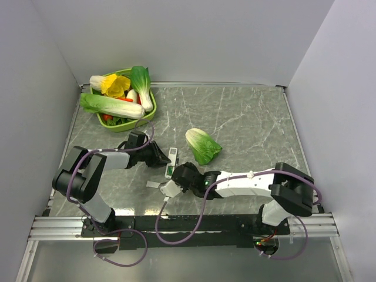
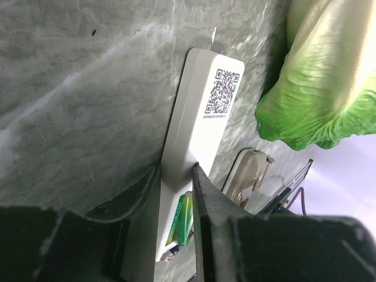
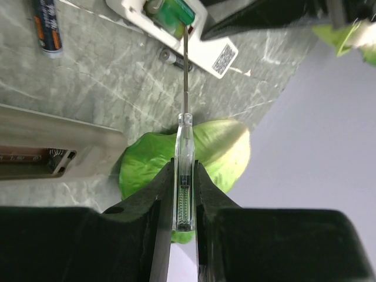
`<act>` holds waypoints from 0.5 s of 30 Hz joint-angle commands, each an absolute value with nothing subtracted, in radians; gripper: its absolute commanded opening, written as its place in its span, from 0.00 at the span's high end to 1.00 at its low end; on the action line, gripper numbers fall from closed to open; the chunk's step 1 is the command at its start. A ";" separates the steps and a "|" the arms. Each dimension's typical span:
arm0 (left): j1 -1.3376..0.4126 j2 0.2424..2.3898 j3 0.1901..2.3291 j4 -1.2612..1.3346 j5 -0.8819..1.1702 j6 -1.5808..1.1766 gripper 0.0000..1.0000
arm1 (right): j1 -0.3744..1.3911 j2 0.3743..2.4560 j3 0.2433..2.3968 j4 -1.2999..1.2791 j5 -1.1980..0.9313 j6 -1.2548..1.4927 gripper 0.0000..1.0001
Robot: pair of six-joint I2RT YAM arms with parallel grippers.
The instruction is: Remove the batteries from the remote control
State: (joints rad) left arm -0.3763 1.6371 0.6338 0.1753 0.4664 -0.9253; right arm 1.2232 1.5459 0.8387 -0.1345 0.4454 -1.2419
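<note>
The white remote control (image 2: 200, 117) lies back up, a QR label on it, its battery bay uncovered. My left gripper (image 2: 176, 170) is shut on its sides and pins it to the table (image 1: 247, 129). A green battery (image 2: 183, 220) still sits in the bay. My right gripper (image 3: 184, 164) is shut on a clear-handled screwdriver (image 3: 184, 141), whose thin tip reaches the green battery (image 3: 175, 12). One dark battery with orange print (image 3: 48, 26) lies loose on the table, and another dark one (image 3: 173, 59) rests against the remote control (image 3: 208, 53). From above, both grippers meet at the remote control (image 1: 172, 158).
A beige casing with an open compartment (image 3: 53, 150) lies under my right arm. A flat white panel (image 1: 154, 185) sits near the front edge. A cabbage half (image 1: 203, 145) lies just right of the remote. A green basket (image 1: 150, 111) of vegetables stands at the back left.
</note>
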 commanded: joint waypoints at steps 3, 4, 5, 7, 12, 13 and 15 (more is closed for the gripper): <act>-0.423 1.701 0.609 0.141 0.479 -0.914 0.80 | 1.181 1.543 0.736 0.127 0.281 -1.203 1.00; -0.423 1.703 0.607 0.143 0.479 -0.914 0.81 | 1.180 1.540 0.720 0.158 0.278 -1.201 1.00; -0.423 1.706 0.609 0.143 0.480 -0.914 0.82 | 1.181 1.537 0.710 0.178 0.273 -1.194 1.00; -0.423 1.712 0.607 0.153 0.488 -0.919 0.82 | 1.178 1.534 0.701 0.190 0.265 -1.189 1.00; -0.423 1.707 0.607 0.153 0.486 -0.914 0.82 | 1.175 1.549 0.706 0.195 0.279 -1.180 1.00; -0.423 1.706 0.607 0.152 0.486 -0.914 0.82 | 1.175 1.549 0.718 0.189 0.281 -1.180 1.00; -0.423 1.703 0.609 0.152 0.488 -0.914 0.82 | 1.175 1.549 0.738 0.154 0.288 -1.173 1.00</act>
